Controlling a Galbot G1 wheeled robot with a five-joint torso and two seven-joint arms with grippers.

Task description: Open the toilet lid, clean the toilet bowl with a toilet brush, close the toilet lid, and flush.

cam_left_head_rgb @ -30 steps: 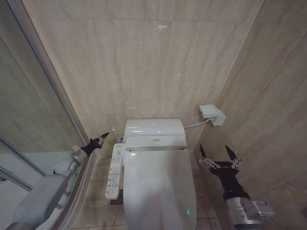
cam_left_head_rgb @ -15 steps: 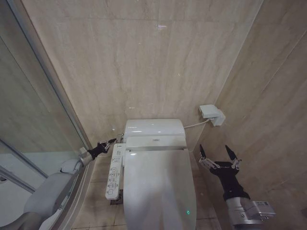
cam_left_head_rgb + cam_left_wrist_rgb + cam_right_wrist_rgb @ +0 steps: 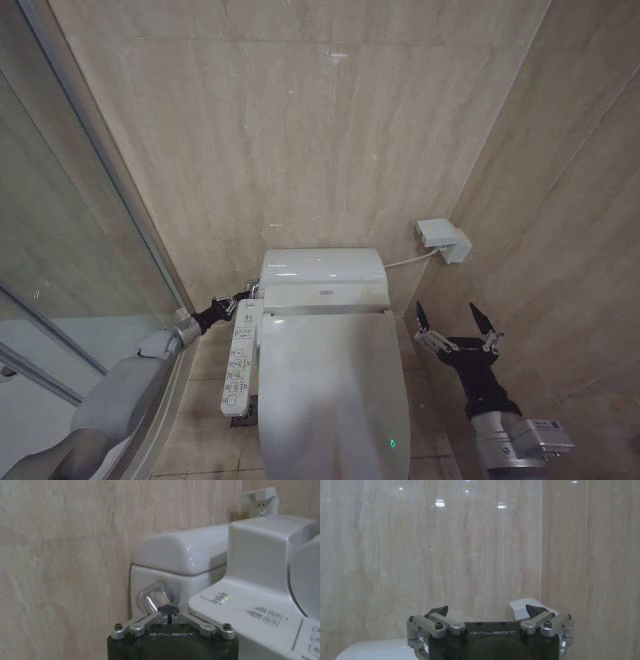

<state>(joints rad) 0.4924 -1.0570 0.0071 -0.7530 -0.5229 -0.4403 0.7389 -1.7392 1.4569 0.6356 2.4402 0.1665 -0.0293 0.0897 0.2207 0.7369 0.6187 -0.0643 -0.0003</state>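
White and glossy, the large smooth plastic toilet lid (image 3: 333, 385) lies shut over the toilet in the lower centre of the head view, a small green light glowing near its front edge. Behind it sits the white ceramic tank (image 3: 322, 266), against the beige marble wall (image 3: 300, 130).

At the left of the frame, the left gripper (image 3: 236, 301) reaches to the tank's side, just above the long white control panel (image 3: 238, 358) with its rows of buttons. In the left wrist view its fingers are drawn together to a closed tip (image 3: 169, 610) right at the chrome flush lever (image 3: 154, 598) on the tank's side wall; whether they touch it is hard to tell.

The right gripper (image 3: 457, 325) hangs at the lower right of the head view, beside the lid and apart from it, its two fingers spread wide. A white wall box (image 3: 441, 239) is mounted above it.
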